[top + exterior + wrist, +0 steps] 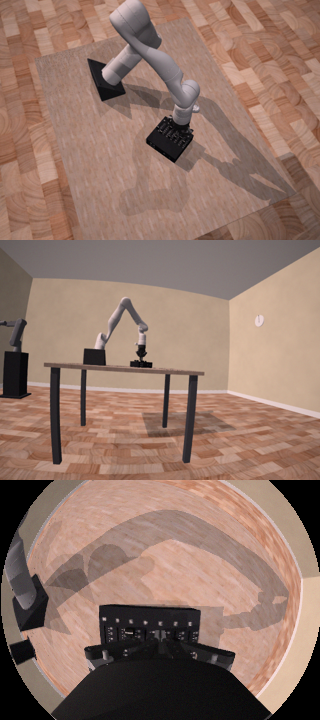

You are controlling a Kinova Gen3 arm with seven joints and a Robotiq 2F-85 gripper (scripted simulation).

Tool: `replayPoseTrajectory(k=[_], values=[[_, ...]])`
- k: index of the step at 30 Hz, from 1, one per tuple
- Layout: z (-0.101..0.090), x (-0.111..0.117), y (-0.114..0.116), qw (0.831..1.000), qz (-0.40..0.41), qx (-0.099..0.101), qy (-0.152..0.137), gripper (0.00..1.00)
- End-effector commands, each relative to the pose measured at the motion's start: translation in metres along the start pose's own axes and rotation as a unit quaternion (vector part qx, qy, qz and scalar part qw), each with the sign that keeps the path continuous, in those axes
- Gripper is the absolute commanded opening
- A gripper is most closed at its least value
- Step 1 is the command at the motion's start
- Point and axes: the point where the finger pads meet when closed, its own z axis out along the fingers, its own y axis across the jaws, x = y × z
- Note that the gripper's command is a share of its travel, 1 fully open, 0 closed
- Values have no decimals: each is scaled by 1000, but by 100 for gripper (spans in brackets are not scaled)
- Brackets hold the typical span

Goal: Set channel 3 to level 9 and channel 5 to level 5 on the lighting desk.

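1. The table [124,369] has a pale wood-grain top and four dark legs; it stands on a floor [232,446] of mixed brown wood blocks.
2. The room has beige walls and a grey ceiling, with a white skirting board along the bottom of the walls.
3. A round white clock [259,320] hangs on the right-hand wall.
4. At the far left a second, grey arm [16,334] stands on a black pedestal [14,374], well apart from the table.
5. The white arm [144,51] rises from a black base [113,93] near one end of the table.
6. The desk [165,147], a flat black box, stands on the table top toward the middle, well apart from the base.
7. The gripper [141,355] points straight down over the desk's fader rows, its fingers together with nothing between them; whether the tips touch a cap cannot be told.
8. No fader level, scale number, brand or writing is legible in any view.
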Motion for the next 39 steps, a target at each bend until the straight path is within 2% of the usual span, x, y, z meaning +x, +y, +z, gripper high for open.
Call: replayPoseTrajectory(k=[1,39], values=[[0,0,0,1000,0,-1,0,0],[0,-13,0,1000,0,-1,0,0]])
